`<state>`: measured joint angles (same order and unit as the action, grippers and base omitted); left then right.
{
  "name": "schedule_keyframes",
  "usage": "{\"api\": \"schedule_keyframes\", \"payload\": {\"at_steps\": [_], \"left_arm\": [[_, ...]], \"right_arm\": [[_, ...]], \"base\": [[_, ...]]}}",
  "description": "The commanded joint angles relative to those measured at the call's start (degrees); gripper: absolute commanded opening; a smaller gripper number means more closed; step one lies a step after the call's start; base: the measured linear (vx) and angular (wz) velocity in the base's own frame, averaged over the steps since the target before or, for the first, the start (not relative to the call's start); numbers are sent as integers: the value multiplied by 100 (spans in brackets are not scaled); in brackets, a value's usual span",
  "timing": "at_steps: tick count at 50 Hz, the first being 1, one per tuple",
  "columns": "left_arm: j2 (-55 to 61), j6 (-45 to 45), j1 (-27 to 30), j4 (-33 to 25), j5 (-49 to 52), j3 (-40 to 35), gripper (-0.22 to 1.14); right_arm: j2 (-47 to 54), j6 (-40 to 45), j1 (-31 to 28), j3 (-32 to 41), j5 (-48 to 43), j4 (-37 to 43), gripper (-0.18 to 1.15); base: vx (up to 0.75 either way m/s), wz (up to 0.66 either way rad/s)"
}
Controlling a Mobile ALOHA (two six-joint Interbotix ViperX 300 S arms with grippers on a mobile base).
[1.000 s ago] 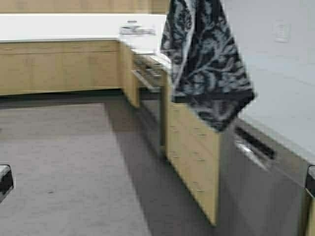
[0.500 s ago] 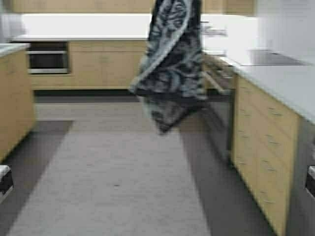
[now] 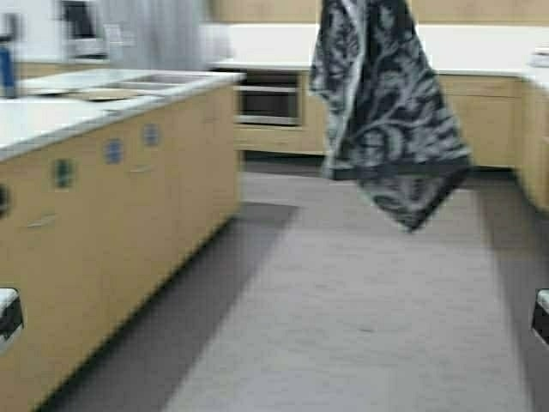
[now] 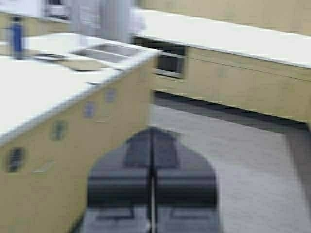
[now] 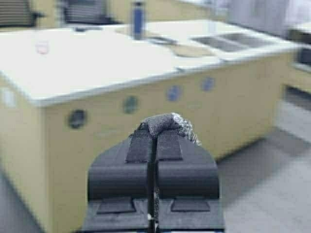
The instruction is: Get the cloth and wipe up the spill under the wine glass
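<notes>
The cloth [image 3: 386,112], dark navy with a pale leaf pattern, hangs down from the top edge of the high view over the floor. In the right wrist view my right gripper [image 5: 154,137] is shut on a pinched fold of the cloth [image 5: 167,124]. The wine glass [image 5: 42,47] shows faintly with a pinkish tint on the white island counter [image 5: 97,63], far from the gripper. My left gripper [image 4: 152,134] is shut and empty, held over the floor beside the island. Neither gripper shows in the high view.
A tan island [image 3: 111,197] with a white top stands at my left, carrying a dark blue bottle [image 5: 138,19], a tan mat [image 5: 189,50] and a sink [image 3: 163,80]. Cabinets with an oven [image 3: 268,99] line the far wall. Grey floor [image 3: 343,300] lies ahead.
The robot has moved and turned: the right-hand cabinets have slid out of view and the island has come in at the left. The hanging cloth has swung to the right.
</notes>
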<state>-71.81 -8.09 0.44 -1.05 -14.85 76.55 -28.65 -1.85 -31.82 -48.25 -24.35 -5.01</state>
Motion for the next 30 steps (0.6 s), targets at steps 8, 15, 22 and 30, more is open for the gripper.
{"api": "schedule_keyframes", "payload": {"at_steps": [8,15,22,30], "left_arm": [[114,26,9,0,-35,-97,3],[264,18,9,0,-53,-114,3],[431,26,9,0,-149,-141,3],[562,35,9,0,-272,-149,3]], "right_arm": [[-79,9,-18,35,-176,44,6],[-79,0,-18,9,-220,44,6],[-79,9,-18,26,-229,44,6],[-79,9,-18,35,-272,44,6]], "base": [[7,63],[7,53],[7,39],[6,33]]}}
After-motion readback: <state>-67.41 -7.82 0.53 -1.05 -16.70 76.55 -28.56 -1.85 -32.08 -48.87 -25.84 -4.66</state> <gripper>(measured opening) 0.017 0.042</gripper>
